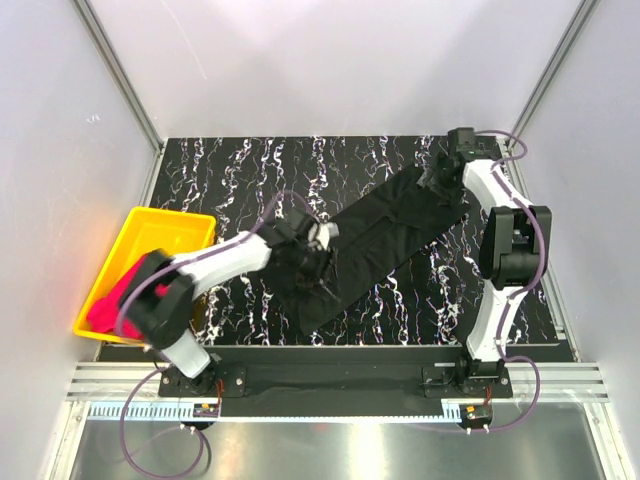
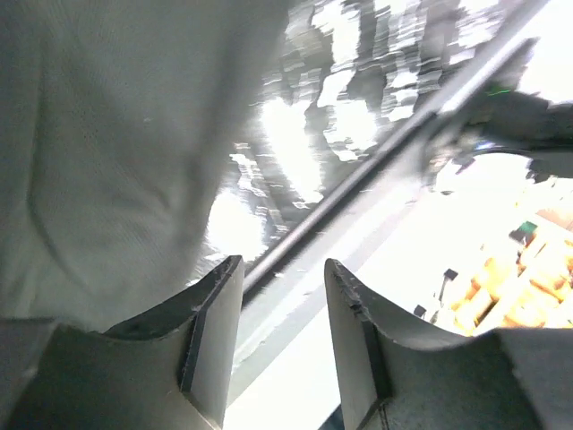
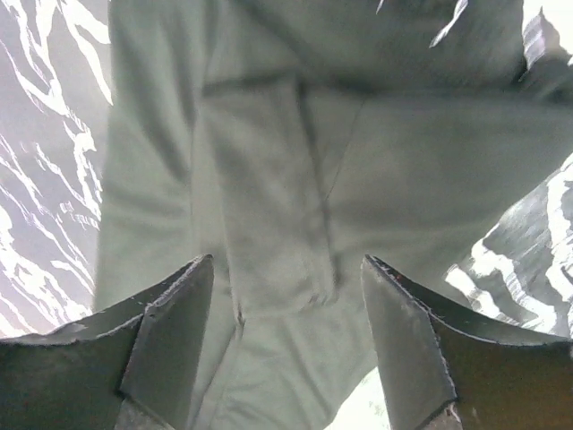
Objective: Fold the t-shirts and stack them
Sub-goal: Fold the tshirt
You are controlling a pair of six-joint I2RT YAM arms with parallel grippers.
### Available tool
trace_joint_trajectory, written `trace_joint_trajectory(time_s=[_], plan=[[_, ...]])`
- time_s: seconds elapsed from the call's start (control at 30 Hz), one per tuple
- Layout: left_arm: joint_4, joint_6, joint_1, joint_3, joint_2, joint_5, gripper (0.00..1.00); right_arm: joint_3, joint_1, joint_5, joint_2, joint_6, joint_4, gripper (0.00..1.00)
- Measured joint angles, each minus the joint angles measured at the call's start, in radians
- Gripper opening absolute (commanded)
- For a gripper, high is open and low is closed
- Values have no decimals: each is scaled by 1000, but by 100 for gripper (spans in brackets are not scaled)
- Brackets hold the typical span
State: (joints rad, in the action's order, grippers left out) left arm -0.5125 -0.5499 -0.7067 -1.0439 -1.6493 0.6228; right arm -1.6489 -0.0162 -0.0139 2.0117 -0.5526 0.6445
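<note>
From above, the black t-shirt (image 1: 385, 235) lies as a long strip on the marbled table (image 1: 250, 170), running slantwise from the near left to the far right. The left gripper (image 1: 318, 245) is over its near-left end and the right gripper (image 1: 443, 180) is at its far-right end. Only this view shows the pink t-shirt (image 1: 103, 308). It is bunched in the near corner of the yellow tray (image 1: 170, 225) at the table's left edge, partly behind the left arm and well apart from the black one.

The overhead view is too small to show how the jaws stand, but the wrist cameras do show it. On the left wrist the fingers (image 2: 215, 340) are apart with nothing between them. The cloth, washed out to pale grey, fills the left of that picture beside the left finger, and the table shows beyond it. Whether the finger touches the cloth cannot be told.

On the right wrist the fingers (image 3: 170, 340) are spread wide above the shirt. A folded band of cloth with a seam runs up the middle between them, and it is not pinched. Marbled table shows at both sides.
</note>
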Motion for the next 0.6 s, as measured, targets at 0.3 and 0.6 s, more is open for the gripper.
trace_joint_trajectory(time_s=[0.3,0.6], plan=[[27,12,256,58,397,-37,59,-26,-162,85,86,-97,69,100],[-67,65,305,35,251,-76,68,-194,-185,125,255,-93,135,100]])
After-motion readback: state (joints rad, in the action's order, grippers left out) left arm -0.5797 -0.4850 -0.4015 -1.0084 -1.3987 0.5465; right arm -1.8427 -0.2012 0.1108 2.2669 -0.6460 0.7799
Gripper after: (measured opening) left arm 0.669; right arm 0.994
